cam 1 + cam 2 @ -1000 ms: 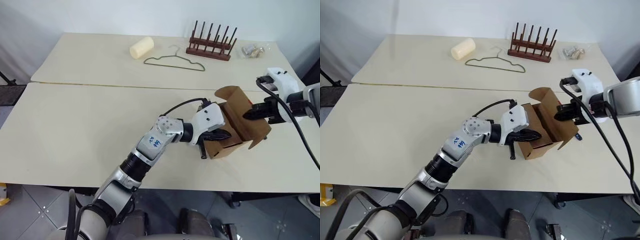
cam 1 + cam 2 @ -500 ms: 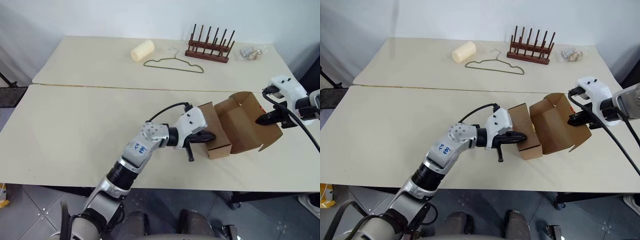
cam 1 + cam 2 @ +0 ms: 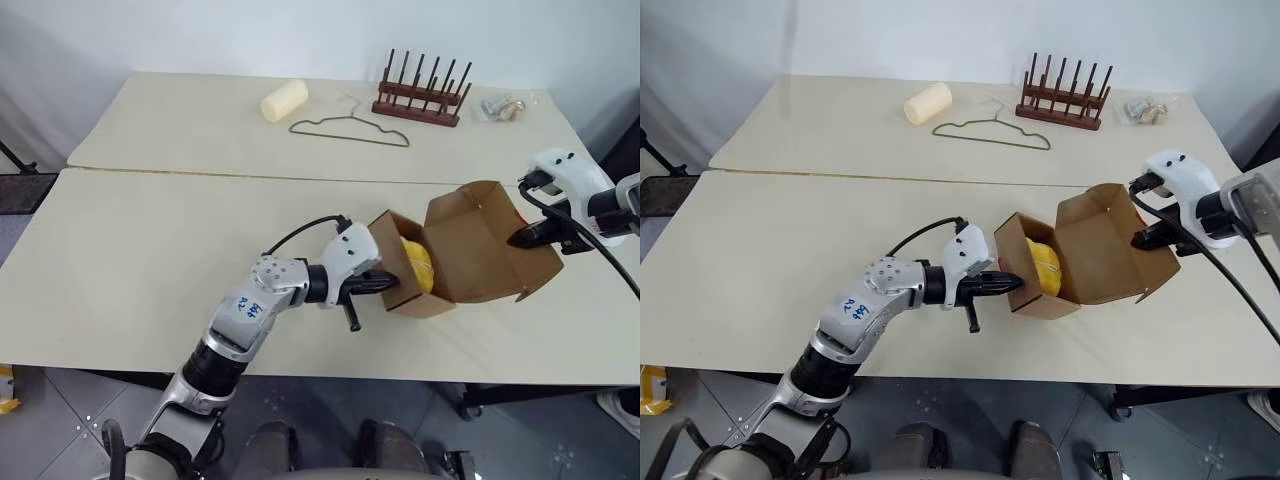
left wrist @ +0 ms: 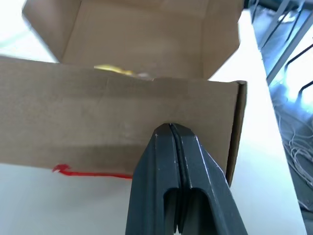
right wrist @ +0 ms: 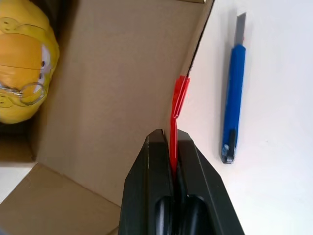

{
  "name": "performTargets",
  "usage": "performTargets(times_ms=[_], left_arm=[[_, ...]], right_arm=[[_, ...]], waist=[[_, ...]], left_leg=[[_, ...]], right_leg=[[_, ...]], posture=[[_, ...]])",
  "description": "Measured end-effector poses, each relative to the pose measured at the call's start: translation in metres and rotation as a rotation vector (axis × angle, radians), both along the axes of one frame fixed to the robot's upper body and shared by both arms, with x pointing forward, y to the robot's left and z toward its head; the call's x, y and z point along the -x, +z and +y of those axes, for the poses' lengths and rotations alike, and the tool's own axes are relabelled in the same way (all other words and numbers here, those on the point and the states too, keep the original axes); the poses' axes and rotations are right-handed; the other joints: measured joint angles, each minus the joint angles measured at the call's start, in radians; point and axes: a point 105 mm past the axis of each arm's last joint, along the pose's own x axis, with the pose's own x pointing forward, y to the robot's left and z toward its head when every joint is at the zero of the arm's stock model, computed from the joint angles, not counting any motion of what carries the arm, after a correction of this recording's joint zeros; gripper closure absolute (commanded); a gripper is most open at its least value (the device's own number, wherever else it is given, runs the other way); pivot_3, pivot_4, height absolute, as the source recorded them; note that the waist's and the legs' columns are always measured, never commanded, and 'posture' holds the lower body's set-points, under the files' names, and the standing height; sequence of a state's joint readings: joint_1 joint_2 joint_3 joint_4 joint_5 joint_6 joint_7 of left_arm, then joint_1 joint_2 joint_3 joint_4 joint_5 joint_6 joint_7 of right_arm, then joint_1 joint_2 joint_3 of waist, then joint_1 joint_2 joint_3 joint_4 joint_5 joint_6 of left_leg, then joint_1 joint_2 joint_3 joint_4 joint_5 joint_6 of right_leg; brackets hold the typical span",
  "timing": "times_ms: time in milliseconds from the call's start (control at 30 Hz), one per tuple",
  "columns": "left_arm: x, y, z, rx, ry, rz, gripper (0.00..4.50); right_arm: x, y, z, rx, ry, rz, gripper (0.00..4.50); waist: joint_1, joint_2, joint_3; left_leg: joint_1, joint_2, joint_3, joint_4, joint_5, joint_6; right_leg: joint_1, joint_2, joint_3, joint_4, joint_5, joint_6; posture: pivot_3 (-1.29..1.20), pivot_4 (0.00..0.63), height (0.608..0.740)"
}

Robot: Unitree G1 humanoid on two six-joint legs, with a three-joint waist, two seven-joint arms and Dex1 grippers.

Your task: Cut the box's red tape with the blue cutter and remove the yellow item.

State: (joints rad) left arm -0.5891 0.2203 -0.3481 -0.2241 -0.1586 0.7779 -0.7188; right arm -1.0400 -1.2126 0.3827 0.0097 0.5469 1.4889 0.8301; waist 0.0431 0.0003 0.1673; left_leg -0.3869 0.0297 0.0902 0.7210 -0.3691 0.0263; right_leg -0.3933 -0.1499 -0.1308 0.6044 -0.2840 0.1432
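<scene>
Standing open on its base near the front right of the cream table [image 3: 150, 260], the box [image 3: 455, 262] shows its cavity to the head camera, with the yellow item [image 3: 414, 268] sitting inside against the left wall; the left gripper [image 3: 384, 283] reaches in from the left with its two black fingers pressed together against the outside of the box's left wall [image 4: 122, 122], where a thin strip of red tape [image 4: 93, 172] runs along the cardboard; the right gripper [image 3: 520, 238] has its jaws clamped on the opposite flap, right at a piece of the red tape standing on the flap's edge; the blue cutter [image 5: 233, 93] lies flat on the table just beside that flap, apart from both grippers, its blade seemingly extended, though the tip is hard to read; at the far side rest a pale cream roll [image 3: 283, 99], a wire hanger [image 3: 350, 125] and a dark wooden rack [image 3: 420, 95].
</scene>
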Motion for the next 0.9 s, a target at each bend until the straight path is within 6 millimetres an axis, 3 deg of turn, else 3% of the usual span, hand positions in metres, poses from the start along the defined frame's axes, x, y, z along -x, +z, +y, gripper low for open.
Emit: performTargets(times_ms=[100, 333, 433, 667, 800, 900], left_arm=[[-0.011, -0.020, 0.013, -0.053, 0.102, 0.077, 4.50], [-0.014, -0.021, 0.016, -0.059, 0.136, 0.087, 4.50], [-0.017, -0.020, 0.023, -0.062, 0.162, 0.100, 3.91], [-0.022, -0.010, 0.069, -0.144, 0.196, 0.078, 1.92], [-0.024, 0.012, 0.111, -0.115, 0.232, 0.045, 0.72], [-0.012, 0.010, 0.156, -0.056, 0.263, 0.045, 0.05]], right_arm=[[0.001, -0.008, 0.009, -0.024, 0.010, 0.015, 4.46], [0.000, -0.016, 0.020, -0.068, 0.007, 0.004, 4.46], [0.002, -0.016, 0.026, -0.114, 0.018, 0.001, 3.84], [0.009, -0.024, 0.024, -0.240, 0.027, 0.001, 1.55], [0.000, -0.016, 0.014, -0.350, 0.098, -0.180, 0.19], [0.000, 0.002, -0.004, -0.417, 0.208, -0.364, 0.00]], waist=[[0.001, 0.001, 0.001], [0.001, 0.002, 0.002], [-0.001, 0.002, 0.002], [-0.013, 0.002, 0.002], [-0.020, 0.002, 0.003], [-0.026, 0.004, 0.004]], left_leg=[[-0.001, -0.001, 0.000, 0.000, 0.000, 0.000], [-0.004, -0.002, 0.004, -0.004, 0.000, -0.001], [-0.004, -0.002, 0.005, -0.005, 0.000, -0.001], [-0.003, -0.002, 0.005, -0.005, 0.000, -0.001], [-0.002, -0.002, 0.006, -0.006, 0.000, -0.001], [0.000, -0.002, 0.008, -0.010, 0.000, -0.002]], right_leg=[[-0.002, 0.000, 0.001, 0.000, 0.000, 0.000], [-0.005, 0.001, -0.003, 0.002, 0.000, 0.000], [-0.005, 0.002, -0.003, 0.001, 0.000, 0.000], [-0.005, 0.002, -0.003, 0.001, 0.000, 0.001], [-0.005, 0.002, -0.003, 0.000, 0.000, 0.001], [-0.005, 0.003, -0.002, -0.001, 0.000, 0.001]], posture=[[0.00, 0.150, 0.740], [0.00, 0.150, 0.740], [0.00, 0.150, 0.740], [0.00, 0.150, 0.740], [0.00, 0.150, 0.740], [0.00, 0.150, 0.740]])
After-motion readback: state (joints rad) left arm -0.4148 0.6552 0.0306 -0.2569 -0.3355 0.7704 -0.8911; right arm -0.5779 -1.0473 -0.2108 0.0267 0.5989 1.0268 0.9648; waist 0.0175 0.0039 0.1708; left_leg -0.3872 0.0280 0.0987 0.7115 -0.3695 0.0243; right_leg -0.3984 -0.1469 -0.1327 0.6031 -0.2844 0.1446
